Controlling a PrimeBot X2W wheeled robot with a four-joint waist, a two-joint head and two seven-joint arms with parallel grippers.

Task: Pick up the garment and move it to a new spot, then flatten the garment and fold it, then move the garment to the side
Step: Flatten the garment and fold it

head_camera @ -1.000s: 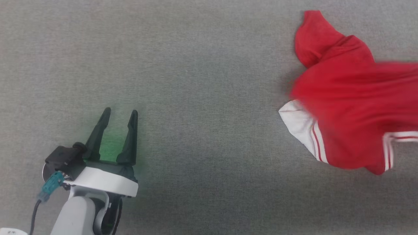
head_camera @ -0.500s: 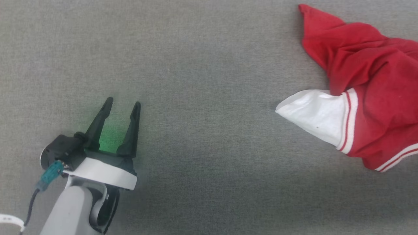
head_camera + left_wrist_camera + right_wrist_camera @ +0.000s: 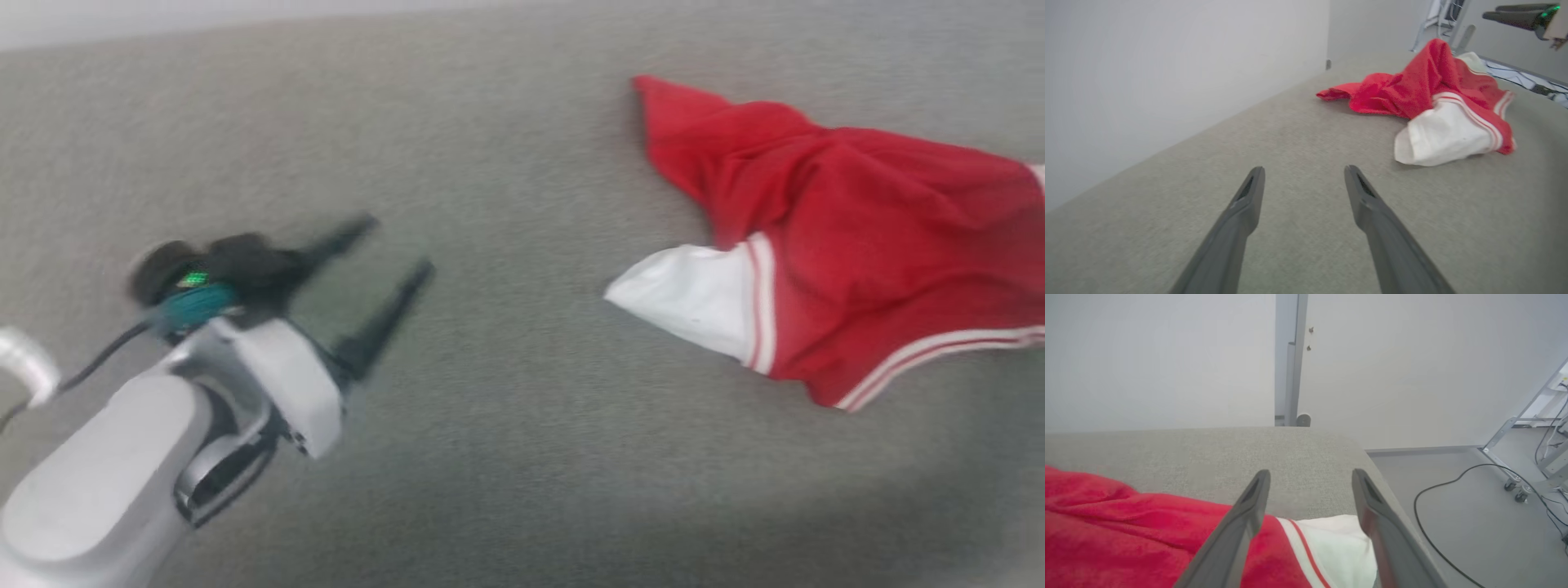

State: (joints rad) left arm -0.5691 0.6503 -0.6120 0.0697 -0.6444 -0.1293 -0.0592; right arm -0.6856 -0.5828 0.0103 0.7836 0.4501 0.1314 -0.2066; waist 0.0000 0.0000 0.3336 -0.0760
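The bright red jersey shirt with white sleeves is lying crumpled at three o'clock on the grey fabric tabletop, so flattening is likely calling for grips on opposite edges, pulling low and outward. The left gripper is hovering empty at nine o'clock, spread wide; the right gripper is hanging wide and empty above the shirt, with white walls standing behind

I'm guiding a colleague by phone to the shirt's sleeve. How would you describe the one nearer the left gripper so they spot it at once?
On the wide grey surface, a crumpled red garment lies to the right of the left gripper. From its left edge juts the white sleeve, a plain white wedge bordered by a red-and-white striped band, pointing towards that gripper.
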